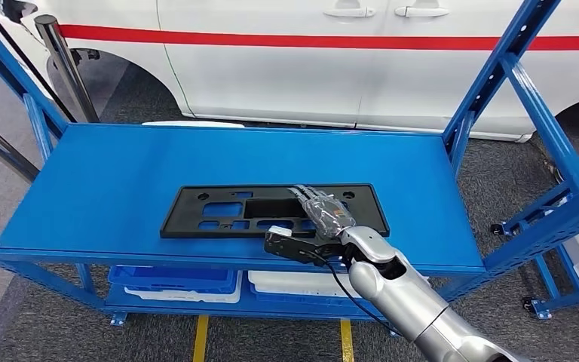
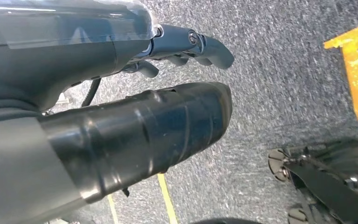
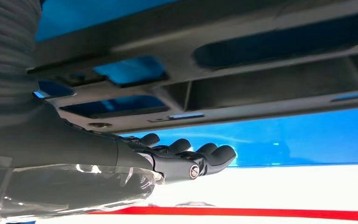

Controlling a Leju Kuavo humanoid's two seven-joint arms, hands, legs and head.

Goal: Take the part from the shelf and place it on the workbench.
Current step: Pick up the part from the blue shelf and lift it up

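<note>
A flat black plastic part (image 1: 219, 211) with several cut-outs lies on the top deck of the blue shelf (image 1: 121, 173). My right hand (image 1: 320, 222) hovers over the part's right half, fingers stretched out across it and thumb along its front edge. In the right wrist view the fingers (image 3: 186, 151) are straight and a strip of blue shelf shows between them and the part (image 3: 242, 88), so the hand holds nothing. My left hand (image 2: 182, 84) hangs over grey floor with nothing in it, its fingers apart from the thumb.
Blue shelf uprights (image 1: 497, 75) rise at both ends of the deck. Blue bins (image 1: 173, 280) and a white tray (image 1: 286, 283) sit on the lower level. A white car (image 1: 309, 60) stands close behind. Yellow lines (image 1: 200, 339) mark the floor.
</note>
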